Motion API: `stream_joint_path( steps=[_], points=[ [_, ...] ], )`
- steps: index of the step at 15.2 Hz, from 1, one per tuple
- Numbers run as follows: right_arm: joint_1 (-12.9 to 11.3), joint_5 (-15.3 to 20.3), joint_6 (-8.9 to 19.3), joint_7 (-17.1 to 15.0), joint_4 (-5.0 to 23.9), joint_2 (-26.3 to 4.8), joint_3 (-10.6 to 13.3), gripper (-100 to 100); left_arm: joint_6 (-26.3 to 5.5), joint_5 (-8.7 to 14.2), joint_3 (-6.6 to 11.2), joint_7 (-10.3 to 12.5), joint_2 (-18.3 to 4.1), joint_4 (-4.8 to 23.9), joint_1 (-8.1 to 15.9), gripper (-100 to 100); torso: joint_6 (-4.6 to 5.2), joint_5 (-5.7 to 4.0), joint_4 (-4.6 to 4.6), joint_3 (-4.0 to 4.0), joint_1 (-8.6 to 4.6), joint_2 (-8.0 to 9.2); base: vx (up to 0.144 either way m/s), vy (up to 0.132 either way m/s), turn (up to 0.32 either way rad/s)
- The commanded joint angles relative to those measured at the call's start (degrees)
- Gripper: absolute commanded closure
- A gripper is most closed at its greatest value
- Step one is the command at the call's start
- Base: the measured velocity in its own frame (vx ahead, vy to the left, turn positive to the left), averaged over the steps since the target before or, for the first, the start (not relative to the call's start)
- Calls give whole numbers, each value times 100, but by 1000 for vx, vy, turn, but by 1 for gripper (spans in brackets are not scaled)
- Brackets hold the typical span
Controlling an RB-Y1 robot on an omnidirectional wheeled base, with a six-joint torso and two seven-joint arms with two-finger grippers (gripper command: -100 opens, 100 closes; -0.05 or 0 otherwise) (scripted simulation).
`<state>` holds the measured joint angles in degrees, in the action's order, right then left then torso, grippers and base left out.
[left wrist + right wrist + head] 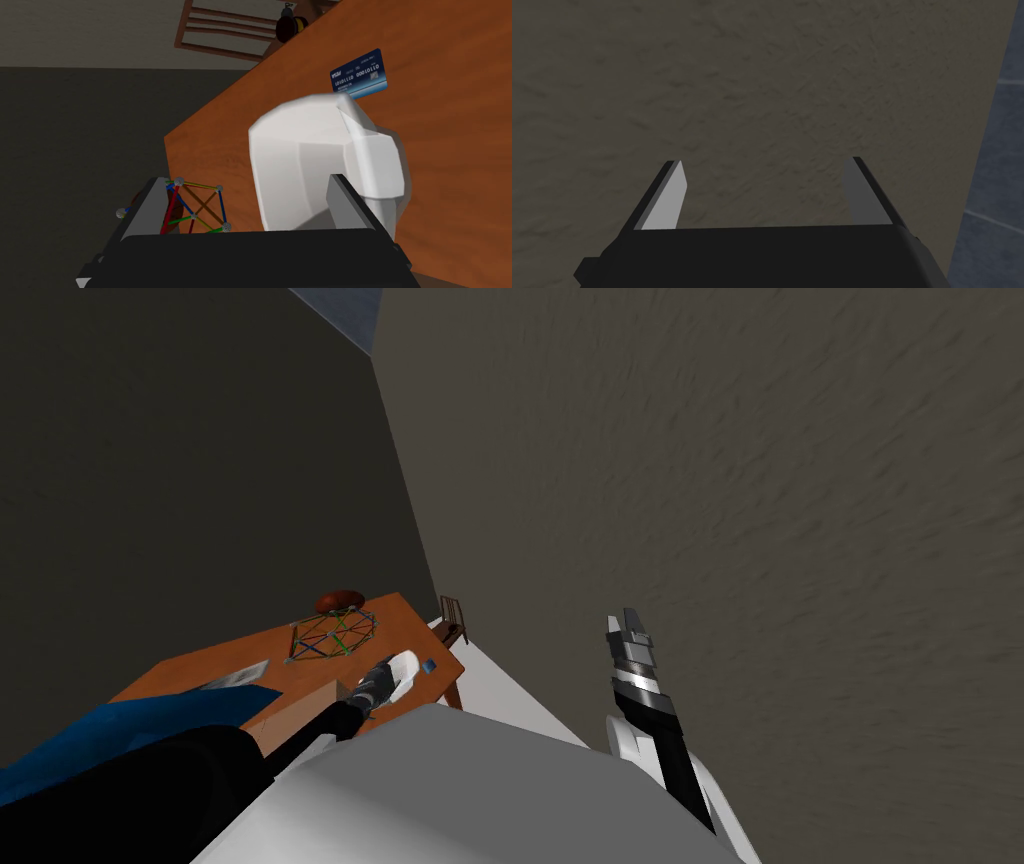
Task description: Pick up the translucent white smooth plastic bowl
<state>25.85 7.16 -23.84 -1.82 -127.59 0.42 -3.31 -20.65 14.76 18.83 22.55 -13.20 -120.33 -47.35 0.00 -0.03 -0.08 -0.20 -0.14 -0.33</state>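
On the orange counter (450, 175) a rod-and-ball frame (195, 205) sat at ten o'clock of the white bowl (310, 165); my left jaws stood wide, one finger across the bowl's side; a blue card (359, 74) lay near at three o'clock; right jaws wide, well apart.

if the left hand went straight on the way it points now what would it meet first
Most likely the white bowl: it sits close ahead of the open left hand, off-centre toward one finger. The orange-brown table lies beyond it. Exact depth is unclear.
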Motion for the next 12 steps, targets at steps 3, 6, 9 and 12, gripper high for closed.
stream_joint_path(
  steps=[3, 6, 9, 12],
  points=[
    [0, 0, 0, 0, 0, 0, 0, 0, -567, 169, 244, 205, 60, 184, -159, -100, 0, 0, -1, -3, -1, -5, 99, -23, -85],
    [0, 0, 0, 0, 0, 0, 0, 0, -843, 238, 340, 285, 100, 223, -255, -100, 0, 0, -1, -2, 0, -3, 88, -21, -80],
    [0, 0, 0, 0, 0, 0, 0, 0, -1277, 369, 527, 438, 184, 299, -439, -100, -1, 0, -1, -1, 0, -2, 96, -15, -73],
    [0, 0, 0, 0, 0, 0, 0, 0, -1487, 430, 616, 511, 227, 335, -525, -100, -1, 0, 0, 0, 3, 0, 82, -9, -67]
  ],
)
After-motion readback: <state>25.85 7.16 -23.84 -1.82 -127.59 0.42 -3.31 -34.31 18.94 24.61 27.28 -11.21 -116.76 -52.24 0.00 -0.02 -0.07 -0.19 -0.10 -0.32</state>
